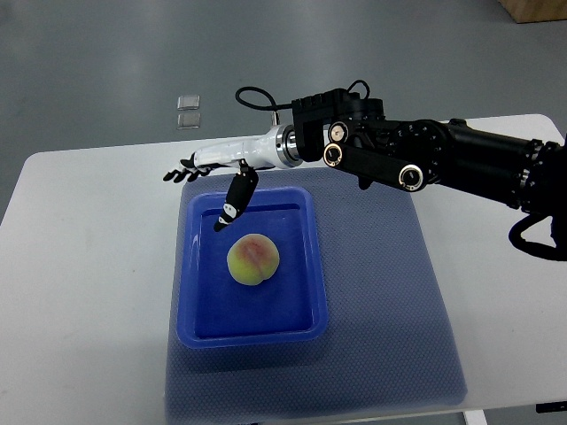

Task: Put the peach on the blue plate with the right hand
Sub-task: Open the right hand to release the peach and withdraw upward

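Observation:
A yellow-pink peach (253,259) lies in the middle of the blue plate (306,266), a shallow rectangular tray. My right hand (205,182) reaches in from the right on a black arm and hovers over the tray's far left corner. Its fingers (182,172) are spread and its thumb (236,202) points down toward the peach. The hand holds nothing and does not touch the peach. My left arm is out of view.
The tray sits on a dark blue mat (390,328) on a white table (80,266). Two small clear squares (188,111) lie on the grey floor beyond the table's far edge.

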You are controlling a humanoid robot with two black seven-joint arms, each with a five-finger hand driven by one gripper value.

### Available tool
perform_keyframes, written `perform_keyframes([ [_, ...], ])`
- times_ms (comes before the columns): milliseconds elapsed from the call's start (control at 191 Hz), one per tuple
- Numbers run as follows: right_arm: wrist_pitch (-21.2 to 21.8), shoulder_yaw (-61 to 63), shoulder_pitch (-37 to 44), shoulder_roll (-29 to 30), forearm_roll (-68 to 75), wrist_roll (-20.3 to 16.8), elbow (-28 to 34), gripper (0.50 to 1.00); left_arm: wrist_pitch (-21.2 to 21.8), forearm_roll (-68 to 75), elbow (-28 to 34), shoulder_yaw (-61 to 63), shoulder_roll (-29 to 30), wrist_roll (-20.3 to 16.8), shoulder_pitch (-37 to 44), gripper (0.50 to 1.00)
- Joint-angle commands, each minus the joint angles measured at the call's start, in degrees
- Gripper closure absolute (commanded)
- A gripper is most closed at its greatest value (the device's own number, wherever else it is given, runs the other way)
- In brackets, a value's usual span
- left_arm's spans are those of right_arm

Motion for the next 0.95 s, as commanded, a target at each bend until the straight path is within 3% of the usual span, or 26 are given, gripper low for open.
perform_keyframes([
  [0,-0.64,8.34,-3.35,-3.03,2.64,0.09,-0.03,0.570,0.00,0.00,-0.09,0.09,0.00,0.00,0.01,0.500],
  [79,-0.64,13.09,-6.52,-5.76,5.54,0.35,0.05,0.570,0.00,0.00,-0.26,0.18,0.00,0.00,0.01,0.500],
  [84,-0.56,20.31,-10.87,-8.19,10.59,0.70,0.05,0.568,0.00,0.08,-0.35,0.18,0.00,0.00,0.01,0.500],
  [131,-0.21,26.61,-14.94,-9.27,14.85,1.05,0.05,0.568,0.00,0.08,-0.44,0.18,0.00,0.00,0.01,0.500],
  [178,-0.21,26.62,-14.95,-9.27,14.86,1.05,0.05,0.568,0.00,0.08,-0.44,0.18,0.00,0.00,0.01,0.500],
  [183,-0.21,33.15,-18.96,-9.62,18.77,1.31,-0.03,0.568,0.00,0.17,-0.53,0.27,0.00,0.00,0.01,0.500],
  [320,-0.91,47.97,-28.13,-9.01,27.07,1.75,-1.97,0.568,0.00,0.08,-0.44,0.27,0.00,0.00,0.01,0.500],
  [372,-0.91,47.98,-28.14,-9.01,27.08,1.76,-1.97,0.568,0.00,0.08,-0.44,0.27,0.00,0.00,0.01,0.500],
  [377,-1.34,53.29,-31.79,-8.23,31.34,2.89,-3.19,0.568,0.00,0.08,-0.44,0.27,0.00,0.00,0.01,0.500],
  [440,-2.49,57.91,-35.25,-7.34,36.03,4.74,-4.78,0.568,0.00,0.08,-0.53,0.27,0.00,0.00,0.01,0.500],
  [671,-2.84,60.11,-38.86,-3.91,42.37,8.52,-13.74,0.568,0.00,0.17,-0.88,0.36,0.00,0.00,0.01,0.500],
  [943,-2.31,59.67,-39.65,-2.77,43.16,8.61,-14.45,0.568,0.00,0.17,-1.23,0.36,0.00,0.00,0.01,0.500],
])
